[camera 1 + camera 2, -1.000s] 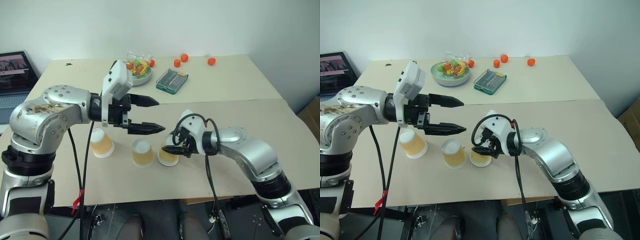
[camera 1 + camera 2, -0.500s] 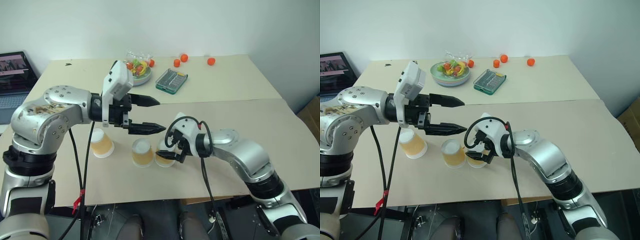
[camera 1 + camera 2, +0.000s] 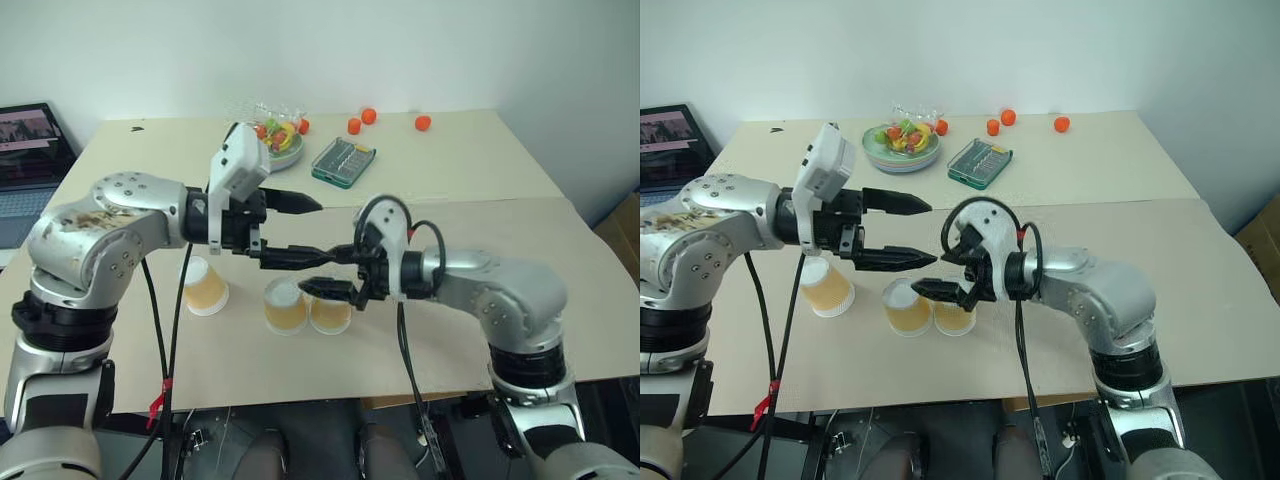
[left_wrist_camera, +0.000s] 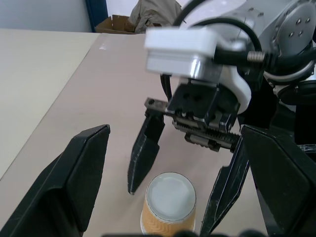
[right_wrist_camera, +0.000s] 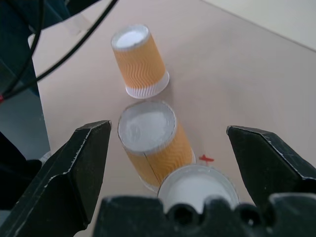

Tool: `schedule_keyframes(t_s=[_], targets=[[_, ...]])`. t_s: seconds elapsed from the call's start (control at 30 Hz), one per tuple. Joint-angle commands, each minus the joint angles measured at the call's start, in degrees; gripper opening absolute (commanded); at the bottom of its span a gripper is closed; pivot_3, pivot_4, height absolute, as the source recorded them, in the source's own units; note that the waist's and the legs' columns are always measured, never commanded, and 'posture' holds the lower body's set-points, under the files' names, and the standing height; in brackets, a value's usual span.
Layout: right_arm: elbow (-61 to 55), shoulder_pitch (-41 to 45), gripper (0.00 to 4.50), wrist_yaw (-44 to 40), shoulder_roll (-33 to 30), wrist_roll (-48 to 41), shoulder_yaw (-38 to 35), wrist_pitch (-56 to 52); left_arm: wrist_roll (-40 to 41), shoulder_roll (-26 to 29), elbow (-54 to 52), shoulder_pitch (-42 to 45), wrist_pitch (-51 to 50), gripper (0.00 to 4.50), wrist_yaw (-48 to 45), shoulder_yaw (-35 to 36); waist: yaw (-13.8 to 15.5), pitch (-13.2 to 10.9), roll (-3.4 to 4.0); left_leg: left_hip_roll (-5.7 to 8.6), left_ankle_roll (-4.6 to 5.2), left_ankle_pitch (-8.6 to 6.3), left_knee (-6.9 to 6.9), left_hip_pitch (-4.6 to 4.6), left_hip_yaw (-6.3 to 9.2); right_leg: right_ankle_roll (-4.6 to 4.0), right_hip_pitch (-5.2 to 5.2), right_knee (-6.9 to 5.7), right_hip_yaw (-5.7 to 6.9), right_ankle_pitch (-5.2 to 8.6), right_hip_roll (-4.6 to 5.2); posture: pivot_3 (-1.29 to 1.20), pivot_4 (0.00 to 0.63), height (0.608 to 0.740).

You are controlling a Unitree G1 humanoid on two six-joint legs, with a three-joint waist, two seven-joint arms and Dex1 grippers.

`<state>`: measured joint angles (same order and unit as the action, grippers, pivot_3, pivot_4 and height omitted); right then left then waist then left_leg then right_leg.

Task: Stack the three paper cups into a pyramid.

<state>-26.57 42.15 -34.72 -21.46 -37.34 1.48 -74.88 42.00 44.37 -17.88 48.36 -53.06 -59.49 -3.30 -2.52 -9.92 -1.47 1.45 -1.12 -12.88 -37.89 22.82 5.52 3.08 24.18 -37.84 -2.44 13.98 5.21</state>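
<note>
**Three cups in a row, both grippers parted above them**

Beige tabletop (image 3: pixel 560 300) under a plain white wall carries the whole scene. Right gripper (image 3: pixel 328 271) hangs with its two black fingers spread wide, empty, just over the right-hand small tapered paper cup (image 3: pixel 331 313). Left gripper (image 3: pixel 300 230) is likewise parted and empty, its fingers pointing toward three o'clock above the middle cup (image 3: pixel 285 305).

All three cups stand upside down on their white rims, white bases up, with pale orange-tan wavy sides. Middle and right-hand cups touch or nearly touch; the left-hand cup (image 3: pixel 204 285) stands apart at about nine o'clock from them. None sits on another.

Toward twelve o'clock, on the farther table, a pale green round plate (image 3: pixel 878 150) holds a pile of colourful small items too small to identify. Beside it at three o'clock lies a green rectangular tray (image 3: pixel 343 161). Three small orange balls (image 3: pixel 369 116) sit beyond. An open laptop (image 3: pixel 28 150) is at ten o'clock.
</note>
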Motion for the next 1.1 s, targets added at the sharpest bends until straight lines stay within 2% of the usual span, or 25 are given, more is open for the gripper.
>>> schedule_keyframes(t_s=[0.03,0.1,0.27,0.5,0.7,0.9,1.0,1.1], targets=[[-2.0,2.2,4.39,-0.6,-2.2,-4.6,-7.0,-1.4,-0.2,0.0,-0.3,1.1,1.3,4.5,-0.4,0.8,0.1,0.0,0.0,0.0,0.0,0.0,0.0,0.0,0.0,0.0,-0.01,0.01,0.0,0.0,-0.01,0.0,0.15,0.74],[-2.5,1.1,4.39,-2.6,-6.4,-5.2,-8.3,0.1,-0.2,0.0,-0.4,0.9,1.3,4.5,-0.5,0.8,0.1,0.0,0.0,0.0,0.0,0.0,0.0,0.01,0.0,0.0,-0.02,0.04,0.01,0.0,0.01,0.0,0.15,0.74],[-2.8,-5.3,4.39,-12.0,-23.1,-2.2,-11.3,10.8,0.4,1.3,0.4,0.9,0.3,4.5,-0.4,2.6,0.6,0.0,-0.01,0.06,0.01,-0.01,0.0,0.12,0.0,0.01,-0.03,0.21,0.06,0.0,0.07,0.0,0.15,0.74],[-0.5,-5.3,4.39,-19.2,-31.0,-1.8,-9.5,18.2,0.3,9.7,4.9,3.2,-0.8,4.5,-3.1,7.5,-1.1,-0.1,-0.01,-0.12,0.07,-0.04,0.03,-0.02,-0.12,-0.01,-0.01,0.06,-0.04,0.01,-0.11,0.0,0.15,0.74],[5.0,-2.8,4.39,-22.5,-31.5,1.4,-4.2,23.5,2.6,14.7,3.6,-0.1,-4.8,4.5,-0.8,13.4,-0.9,-0.1,-0.01,-0.13,0.06,-0.04,0.03,-0.03,-0.12,-0.01,-0.08,0.15,0.0,0.01,-0.08,0.0,0.15,0.74],[13.1,1.6,4.39,-25.1,-27.5,6.3,2.6,29.9,3.2,19.5,0.0,-10.9,-8.7,4.5,3.4,23.8,-1.3,-0.1,0.0,-0.16,0.06,-0.04,0.06,0.02,-0.12,-0.02,0.04,0.12,-0.03,0.01,-0.09,0.0,0.15,0.74],[15.7,2.8,4.39,-26.5,-26.3,7.8,4.4,32.0,4.7,17.7,-1.2,-17.4,-10.2,4.5,6.0,29.1,-1.1,-0.1,-0.01,-0.17,0.06,-0.04,0.08,0.02,-0.11,-0.03,0.06,0.12,-0.01,0.01,-0.1,0.0,0.15,0.74],[18.9,4.2,4.39,-27.7,-24.9,9.7,6.2,34.1,3.7,15.4,-5.6,-27.7,-9.3,4.5,7.7,34.0,-0.9,-0.1,0.0,-0.16,0.05,-0.04,0.1,-0.03,-0.15,-0.04,0.01,0.16,-0.06,0.01,-0.05,0.0,0.15,0.74]])
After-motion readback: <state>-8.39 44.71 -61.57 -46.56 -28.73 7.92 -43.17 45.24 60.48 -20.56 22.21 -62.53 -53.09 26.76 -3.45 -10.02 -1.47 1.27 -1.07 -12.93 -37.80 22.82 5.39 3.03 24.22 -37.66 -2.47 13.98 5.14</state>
